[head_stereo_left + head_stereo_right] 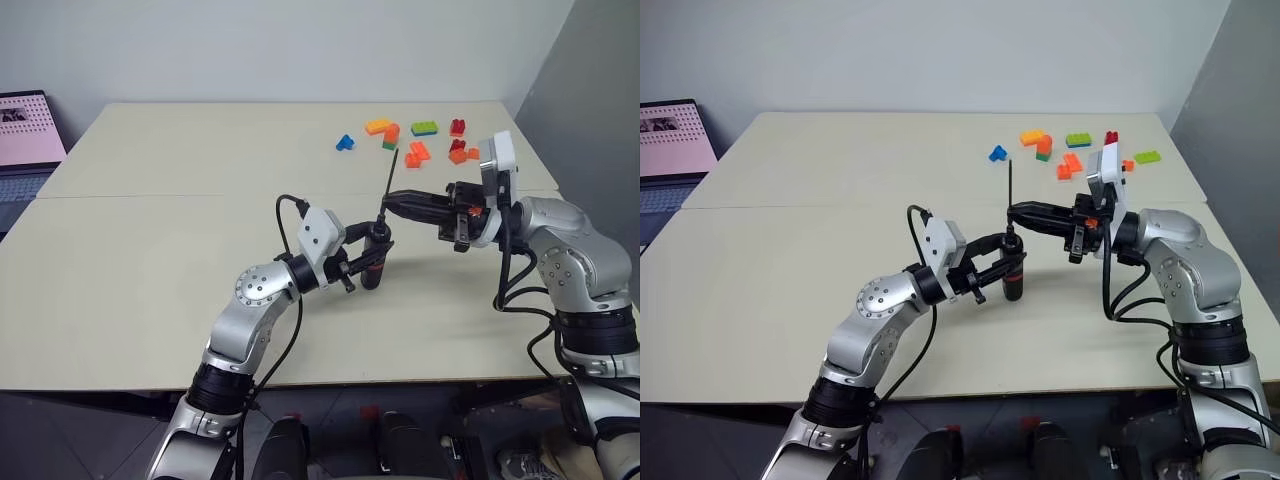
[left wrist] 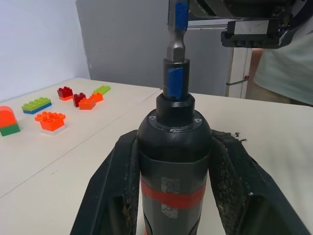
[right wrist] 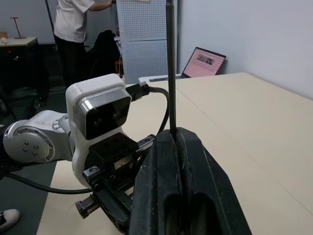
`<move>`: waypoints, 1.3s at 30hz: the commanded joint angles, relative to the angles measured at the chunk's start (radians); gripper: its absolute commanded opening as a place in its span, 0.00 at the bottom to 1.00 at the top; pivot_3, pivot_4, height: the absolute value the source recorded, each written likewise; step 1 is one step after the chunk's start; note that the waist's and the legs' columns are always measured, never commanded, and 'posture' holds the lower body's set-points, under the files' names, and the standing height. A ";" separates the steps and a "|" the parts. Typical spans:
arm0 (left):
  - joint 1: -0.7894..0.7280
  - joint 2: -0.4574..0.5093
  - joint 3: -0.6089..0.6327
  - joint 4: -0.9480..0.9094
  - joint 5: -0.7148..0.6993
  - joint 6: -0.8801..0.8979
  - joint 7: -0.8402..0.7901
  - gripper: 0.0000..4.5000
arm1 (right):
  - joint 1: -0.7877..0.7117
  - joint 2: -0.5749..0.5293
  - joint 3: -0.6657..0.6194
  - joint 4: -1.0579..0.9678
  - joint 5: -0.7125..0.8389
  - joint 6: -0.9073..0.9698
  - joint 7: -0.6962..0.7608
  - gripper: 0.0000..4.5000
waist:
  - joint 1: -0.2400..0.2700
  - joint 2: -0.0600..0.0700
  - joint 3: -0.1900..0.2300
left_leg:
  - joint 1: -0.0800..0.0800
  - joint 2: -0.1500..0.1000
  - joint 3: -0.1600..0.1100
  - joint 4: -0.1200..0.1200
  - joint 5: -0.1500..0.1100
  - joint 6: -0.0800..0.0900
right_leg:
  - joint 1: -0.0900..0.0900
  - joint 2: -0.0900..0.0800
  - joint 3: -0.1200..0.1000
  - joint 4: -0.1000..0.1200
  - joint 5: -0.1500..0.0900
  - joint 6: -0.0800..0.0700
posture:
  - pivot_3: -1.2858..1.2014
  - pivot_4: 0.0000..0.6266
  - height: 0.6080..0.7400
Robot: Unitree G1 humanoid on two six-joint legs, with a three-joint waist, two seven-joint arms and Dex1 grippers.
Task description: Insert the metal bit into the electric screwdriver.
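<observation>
Above the middle of the table [image 1: 150, 300], toward its right edge, the left gripper [image 1: 372, 252] pinches the electric screwdriver [image 1: 376, 258] upright between its two fingers, the blue-tipped socket end facing up. The right gripper [image 1: 392, 203] reaches in from the right with its jaws pressed on the metal bit [image 1: 391, 178], which stands nearly upright with its lower end at or in the screwdriver's socket; in the left wrist view the bit's hexagonal shank sits right at the collar, and whether it is fully seated cannot be told. The risk from here, as I judge it, is misalignment: the rod leans slightly, so pushing down could jam it on the collar's rim, twist it in the grip, or lever the tool out of the left fingers. Letting go too soon could let the bit tip out and roll across the table. The table is pale beige, with a seam running across it; coloured toy bricks [image 1: 420, 140] lie scattered near the far right corner, well apart from the grippers. A laptop [image 1: 25, 140] sits beyond the left edge, grey walls stand behind, and a person [image 3: 73, 29] stands by a pegboard in the right wrist view.
</observation>
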 commanded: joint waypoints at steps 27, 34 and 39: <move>0.000 -0.003 -0.014 -0.015 -0.003 -0.003 -0.013 0.36 | 0.020 -0.027 -0.023 -0.104 -0.027 0.002 -0.055 0.00 | 0.000 0.000 0.000 | 0.000 0.000 0.000 0.000 0.000 0.000 | 0.000 0.000 0.000 0.000 0.000 0.000 | 0.52 0.24 1.00; 0.001 -0.003 -0.014 -0.018 -0.003 -0.001 -0.011 0.36 | 0.027 -0.031 -0.004 -0.118 -0.036 0.002 -0.040 0.00 | 0.000 0.000 0.000 | 0.000 0.000 0.000 0.000 0.000 0.000 | 0.000 0.000 0.000 0.000 0.000 0.000 | 0.52 0.24 1.00; 0.000 -0.003 -0.013 -0.016 -0.003 -0.001 -0.012 0.36 | 0.033 -0.038 0.011 -0.125 -0.043 0.008 -0.036 0.00 | 0.000 0.000 0.000 | 0.000 0.000 0.000 0.000 0.000 0.000 | 0.000 0.000 0.000 0.000 0.000 0.000 | 0.52 0.24 1.00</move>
